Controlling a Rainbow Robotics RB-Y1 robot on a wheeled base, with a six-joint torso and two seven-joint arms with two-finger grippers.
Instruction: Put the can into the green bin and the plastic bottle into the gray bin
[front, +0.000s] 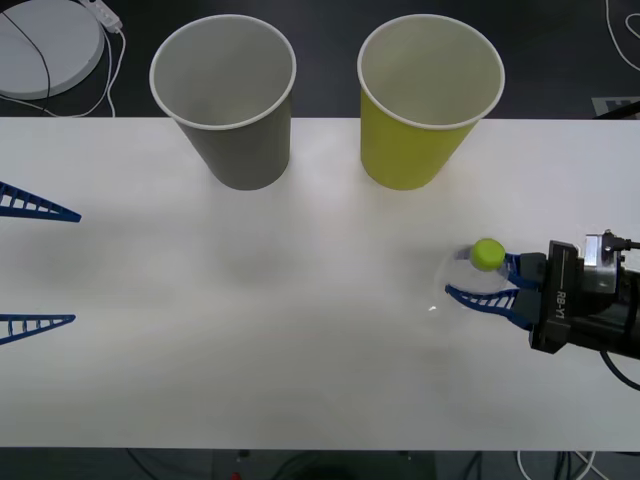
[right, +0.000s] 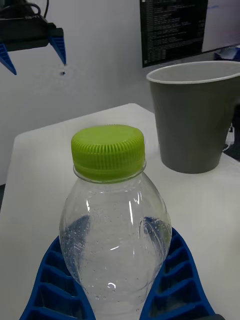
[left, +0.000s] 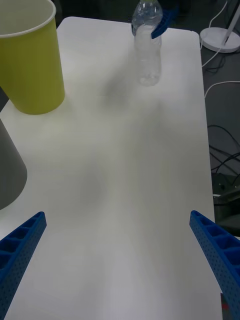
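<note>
- The plastic bottle runs off the right wrist view's edge, its base unseen.
- From the front, the clear body barely shows against the table.
- The gray bin is cut by the left wrist view's edge.
- The left gripper shows just two fingertips.

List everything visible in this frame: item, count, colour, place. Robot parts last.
gray bin: 1, gray with white rim, far edge of table, left of centre.
green bin: 1, yellow-green with white rim, far edge, right of centre.
plastic bottle: 1, clear with lime-green cap, upright at table's right side.
table: 1, white.
round white base: 1, on the floor beyond the table's far left.
right gripper: blue fingers around the bottle.
left gripper: blue fingers open, at left edge.
</note>
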